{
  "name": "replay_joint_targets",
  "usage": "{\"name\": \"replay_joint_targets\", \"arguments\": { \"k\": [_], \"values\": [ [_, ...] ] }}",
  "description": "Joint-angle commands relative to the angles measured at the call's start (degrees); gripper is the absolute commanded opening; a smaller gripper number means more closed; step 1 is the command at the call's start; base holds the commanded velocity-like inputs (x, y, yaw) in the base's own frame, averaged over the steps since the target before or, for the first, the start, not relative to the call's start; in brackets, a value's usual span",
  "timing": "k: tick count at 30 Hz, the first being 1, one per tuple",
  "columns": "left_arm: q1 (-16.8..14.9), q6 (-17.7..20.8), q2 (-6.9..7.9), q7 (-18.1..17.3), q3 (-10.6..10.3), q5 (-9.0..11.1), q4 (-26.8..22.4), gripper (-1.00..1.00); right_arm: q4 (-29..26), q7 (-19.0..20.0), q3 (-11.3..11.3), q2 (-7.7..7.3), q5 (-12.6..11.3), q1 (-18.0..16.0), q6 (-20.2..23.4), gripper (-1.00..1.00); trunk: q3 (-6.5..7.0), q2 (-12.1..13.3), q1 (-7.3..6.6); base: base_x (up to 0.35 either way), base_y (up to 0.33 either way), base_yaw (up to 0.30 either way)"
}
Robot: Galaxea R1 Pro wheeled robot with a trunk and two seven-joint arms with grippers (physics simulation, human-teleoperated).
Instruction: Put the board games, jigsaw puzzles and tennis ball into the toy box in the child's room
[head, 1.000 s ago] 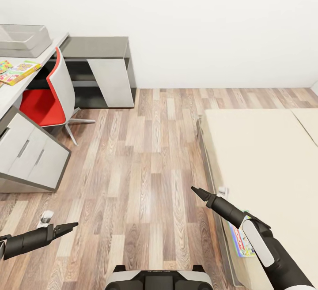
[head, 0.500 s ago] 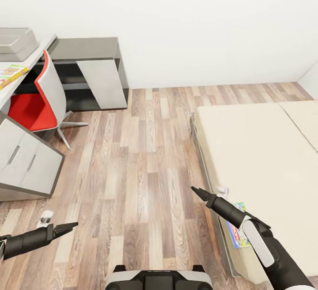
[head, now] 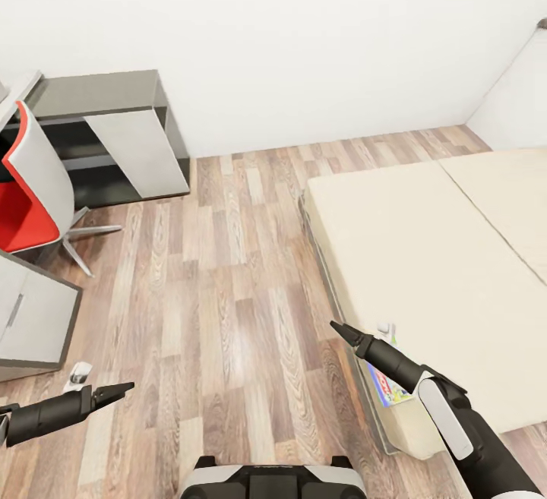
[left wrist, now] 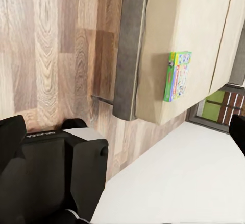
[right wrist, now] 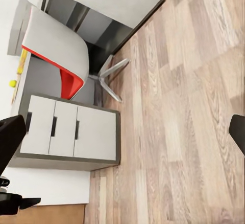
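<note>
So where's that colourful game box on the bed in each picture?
Head view: game box at the bed's near corner.
Left wrist view: game box near the bed's corner.
Right wrist view: faces the desk and chair instead.
Shared landmark: the wood floor.

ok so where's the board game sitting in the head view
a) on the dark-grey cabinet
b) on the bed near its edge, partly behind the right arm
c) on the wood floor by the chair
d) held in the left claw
b: the board game lies flat on the bed by its near edge, partly hidden behind the right arm.
</note>
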Motion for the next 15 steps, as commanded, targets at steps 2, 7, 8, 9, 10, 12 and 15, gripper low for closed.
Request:
{"name": "replay_joint_targets", "arguments": {
  "k": [2,7,8,9,10,12,15],
  "values": [
    [-0.01,0.60,-0.01,-0.31,0.12,-0.19,-0.02,1.00,0.03,0.12,0.09,-0.06,-0.60,-0.04,0.49,1.00,-0.07,-0.09,0.03,0.000,0.127,-0.279],
    [-0.01,0.60,-0.01,-0.31,0.10,-0.19,-0.02,1.00,0.06,0.61,0.09,-0.08,-0.60,-0.04,0.48,1.00,0.00,-0.09,0.03,0.000,0.098,-0.279],
    [-0.01,0.60,0.01,-0.31,0.12,-0.19,-0.02,1.00,0.06,0.77,0.09,-0.08,-0.60,-0.04,0.48,1.00,0.02,-0.09,0.03,0.000,0.033,-0.279],
    [-0.01,0.60,0.00,-0.31,0.11,-0.19,-0.02,1.00,0.06,0.89,0.09,-0.08,-0.60,-0.04,0.48,1.00,0.04,-0.09,0.03,0.000,0.021,-0.279],
    [-0.01,0.60,0.02,-0.31,0.11,-0.19,-0.02,1.00,0.06,0.93,0.09,-0.08,-0.60,-0.04,0.48,1.00,0.07,-0.09,0.03,0.000,0.017,-0.279],
    [-0.01,0.60,0.05,-0.31,0.10,-0.19,-0.02,1.00,0.06,1.01,0.09,-0.08,-0.60,-0.04,0.48,1.00,0.12,-0.09,0.03,0.000,0.010,-0.279],
    [-0.01,0.60,0.07,-0.31,0.10,-0.19,-0.02,1.00,0.09,1.07,0.09,-0.08,-0.60,-0.04,0.48,1.00,0.20,-0.09,0.03,0.000,0.004,-0.279]
  ]
}}
